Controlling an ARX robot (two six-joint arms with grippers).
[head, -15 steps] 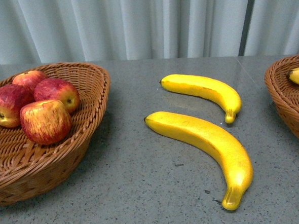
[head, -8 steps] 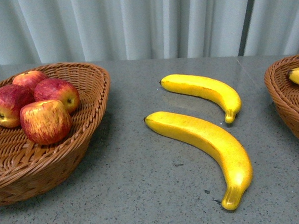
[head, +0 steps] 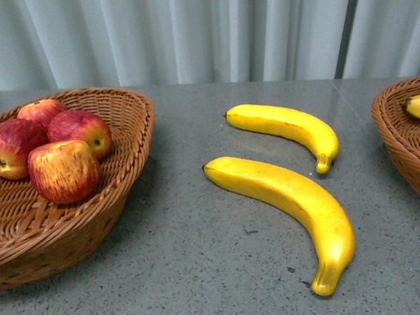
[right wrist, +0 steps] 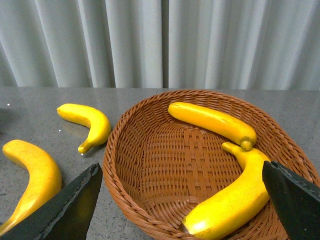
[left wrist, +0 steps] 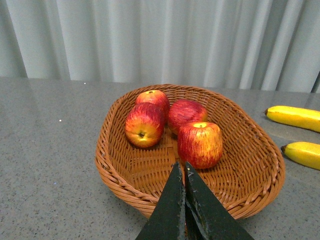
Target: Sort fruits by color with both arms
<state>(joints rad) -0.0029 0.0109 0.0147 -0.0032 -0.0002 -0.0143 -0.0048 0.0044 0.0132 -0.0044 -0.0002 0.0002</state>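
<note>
Ops: Changes since a second ago?

Dev: None in the front view. Four apples (head: 64,170) sit in the apple basket (head: 129,169) exactly as before. The far banana (head: 286,126) and near banana (head: 287,195) haven't shifted either.

Ops: Where are those two?

Dev: On the table (head: 196,272), right of the apple basket and clear of it. They're close together, not touching.

Ops: Grippers?

Dev: Neither shows in the front view. In its wrist view the left gripper (left wrist: 182,166) has both fingers pressed together with the tips meeting and nothing between them. It's lined up with the apple basket, apples beyond the tips. The right gripper (right wrist: 181,169) has its fingers spread wide and holds nothing. The banana basket (right wrist: 114,150) shows between them, with two more bananas (right wrist: 210,121) inside.

Ops: Anything cut off or unclear?

Dev: The front view crops the apple basket at the left edge. The banana basket, well right of the apple basket past both table bananas, is cropped at the right edge, with only one banana end visible there. The wrist views show the fingers only, gripper bodies out of frame. In the right wrist view the near banana runs off the frame, and one finger covers part of a basket banana. Can't tell either gripper's height over the table.
</note>
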